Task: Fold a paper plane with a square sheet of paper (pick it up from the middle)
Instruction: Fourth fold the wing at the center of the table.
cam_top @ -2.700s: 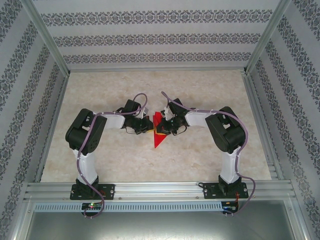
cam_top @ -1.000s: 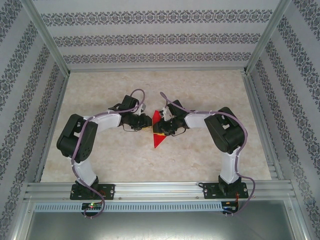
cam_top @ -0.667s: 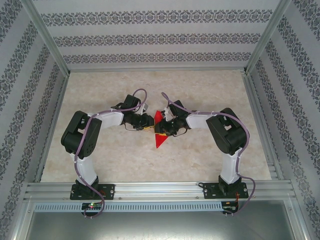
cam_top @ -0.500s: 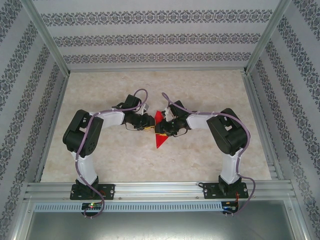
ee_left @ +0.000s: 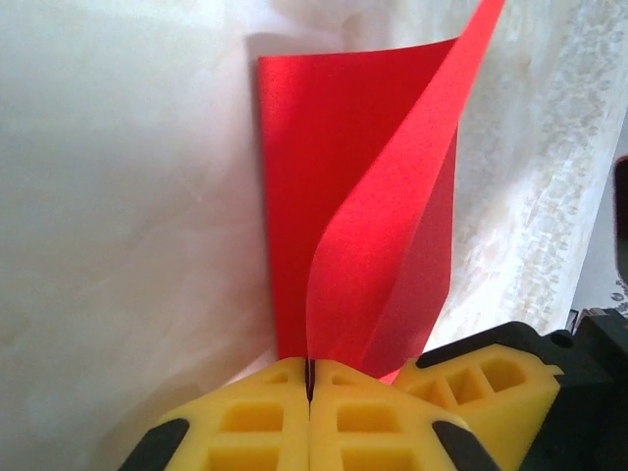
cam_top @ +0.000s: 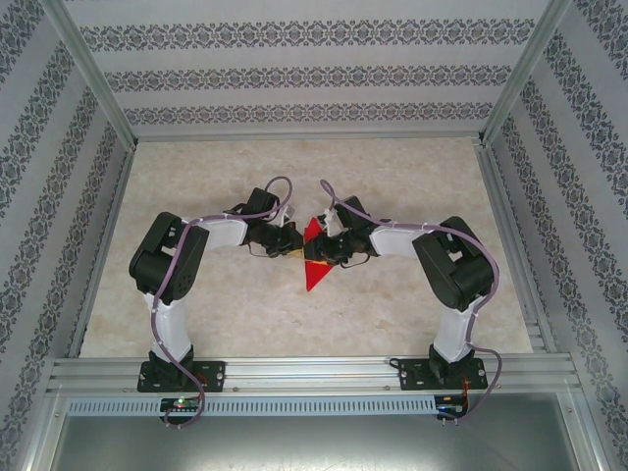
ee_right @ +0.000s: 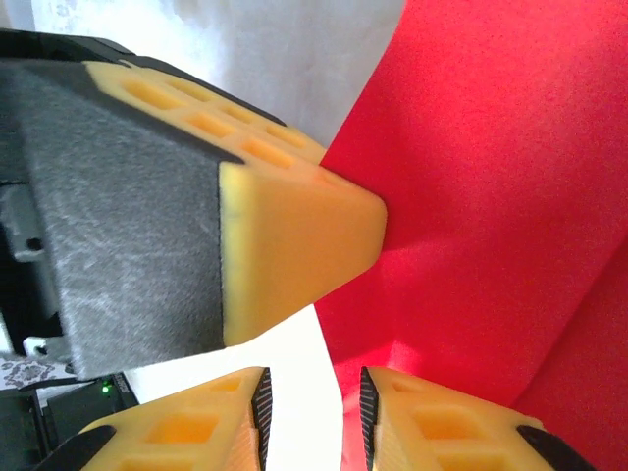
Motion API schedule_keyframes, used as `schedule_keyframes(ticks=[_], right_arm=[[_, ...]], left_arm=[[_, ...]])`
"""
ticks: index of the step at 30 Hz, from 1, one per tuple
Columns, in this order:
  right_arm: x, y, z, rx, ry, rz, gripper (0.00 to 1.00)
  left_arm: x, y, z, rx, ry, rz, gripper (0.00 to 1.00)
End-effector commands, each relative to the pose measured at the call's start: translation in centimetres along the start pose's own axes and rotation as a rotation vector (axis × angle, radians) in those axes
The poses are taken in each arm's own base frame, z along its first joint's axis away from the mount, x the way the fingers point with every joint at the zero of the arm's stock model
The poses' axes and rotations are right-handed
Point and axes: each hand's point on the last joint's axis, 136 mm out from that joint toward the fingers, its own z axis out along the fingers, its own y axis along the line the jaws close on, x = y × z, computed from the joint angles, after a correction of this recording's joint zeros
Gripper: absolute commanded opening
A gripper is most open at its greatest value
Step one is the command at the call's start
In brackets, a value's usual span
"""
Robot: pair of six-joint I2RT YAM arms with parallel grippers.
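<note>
The red sheet of paper (cam_top: 314, 272), folded to a point aimed at the near edge, lies mid-table between both grippers. In the left wrist view one flap of the paper (ee_left: 383, 226) stands up curved from the table. My left gripper (ee_left: 309, 378) is shut on that flap's lower edge, its yellow pads pressed together. From above, the left gripper (cam_top: 293, 247) meets the paper from the left. My right gripper (ee_right: 312, 412) stands open, the paper's (ee_right: 510, 186) edge running under its gap. The right gripper (cam_top: 318, 252) sits at the paper's right side, close to the left one.
The pale marbled tabletop (cam_top: 412, 186) extends on all sides of the paper. Aluminium rails (cam_top: 314, 373) frame the near edge, and patterned walls (cam_top: 294, 69) close in the back and sides. The two grippers' fingers nearly touch.
My left gripper has closed on the raised flap of the paper. The left arm's elbow has swung slightly right. The right gripper has kept its place and opened partway.
</note>
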Motion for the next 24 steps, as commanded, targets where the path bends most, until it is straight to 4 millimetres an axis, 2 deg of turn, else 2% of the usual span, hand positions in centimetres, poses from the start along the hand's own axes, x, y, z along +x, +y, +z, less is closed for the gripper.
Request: schedule_keyframes(ticks=[1, 6, 9, 18, 24], right_arm=[[-0.2, 0.5, -1.3, -0.012, -0.023, -0.019, 0.31], [-0.7, -0.9, -2.4, 0.024, -0.056, -0.006, 0.30], [-1.7, -1.7, -3.0, 0.043, -0.080, 0.011, 0.28], [-5.2, -2.1, -4.2, 0.065, -0.157, 0.003, 0.23], [-7.0, -1.8, -4.2, 0.071, -0.163, -0.006, 0.22]], left_arm=[[-0.1, -1.3, 0.3, 0.042, 0.006, 0.028, 0.05], [0.0, -1.9, 0.4, 0.059, 0.021, 0.049, 0.06], [0.1, -2.4, 0.5, 0.064, 0.035, 0.070, 0.06], [0.3, -2.3, 1.3, 0.032, 0.087, 0.119, 0.05], [0.2, -1.9, 1.9, 0.014, 0.111, 0.128, 0.05]])
